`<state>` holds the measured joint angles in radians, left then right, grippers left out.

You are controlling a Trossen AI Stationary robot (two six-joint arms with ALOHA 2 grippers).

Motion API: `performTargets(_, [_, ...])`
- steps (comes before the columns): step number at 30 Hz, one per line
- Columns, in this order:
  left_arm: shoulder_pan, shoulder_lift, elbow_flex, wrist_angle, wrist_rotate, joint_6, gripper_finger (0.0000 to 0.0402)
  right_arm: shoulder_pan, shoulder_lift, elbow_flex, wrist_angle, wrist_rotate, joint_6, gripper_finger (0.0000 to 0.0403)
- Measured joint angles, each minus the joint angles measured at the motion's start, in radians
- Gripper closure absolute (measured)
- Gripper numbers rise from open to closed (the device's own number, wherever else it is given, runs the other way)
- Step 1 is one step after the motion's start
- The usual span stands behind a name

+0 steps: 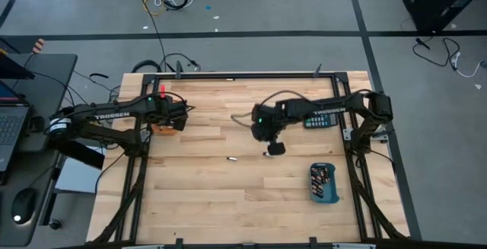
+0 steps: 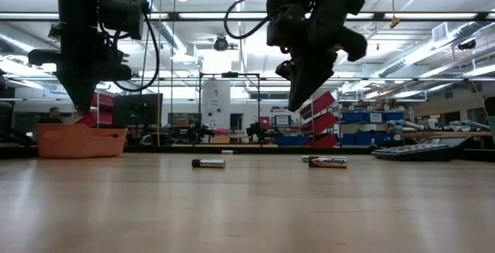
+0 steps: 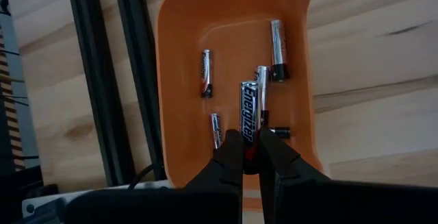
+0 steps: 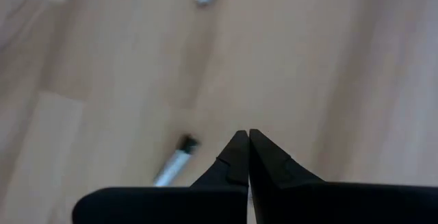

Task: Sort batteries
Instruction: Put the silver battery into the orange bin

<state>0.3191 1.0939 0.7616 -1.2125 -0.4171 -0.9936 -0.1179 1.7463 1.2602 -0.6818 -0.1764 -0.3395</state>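
"TROSSEN" is showing in white on the left arm (image 1: 114,115) and right arm (image 1: 335,111); "Energizer" is reading along the battery (image 3: 248,112) over the orange tray (image 3: 179,59).

Black calculator (image 1: 320,119) near table's (image 1: 205,196) far right edge, laptop (image 1: 11,123) off-table left.

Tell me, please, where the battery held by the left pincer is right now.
The held battery is clamped in the left pincer above the orange tray at the table's left edge, over the loose batteries inside.
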Motion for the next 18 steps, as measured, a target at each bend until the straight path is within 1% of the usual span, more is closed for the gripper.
performTargets(7, [0.002, 0.008, 0.0, -0.001, -0.004, 0.001, 0.0394, -0.165, -0.015, 0.0, 0.134, -0.011, -0.007, 0.0403])
performTargets(11, [0.002, 0.008, 0.0, 0.0, -0.058, -0.001, 0.0392, -0.228, -0.015, 0.0, 0.15, -0.054, 0.015, 0.0403])
performTargets(14, [0.002, 0.008, 0.0, 0.0, -0.061, -0.003, 0.0375, -0.254, -0.015, 0.0, 0.15, -0.06, 0.038, 0.0403])
performTargets(18, [0.002, 0.008, 0.0, -0.001, -0.061, -0.004, 0.0337, -0.26, -0.015, 0.0, 0.148, -0.06, 0.048, 0.0403])
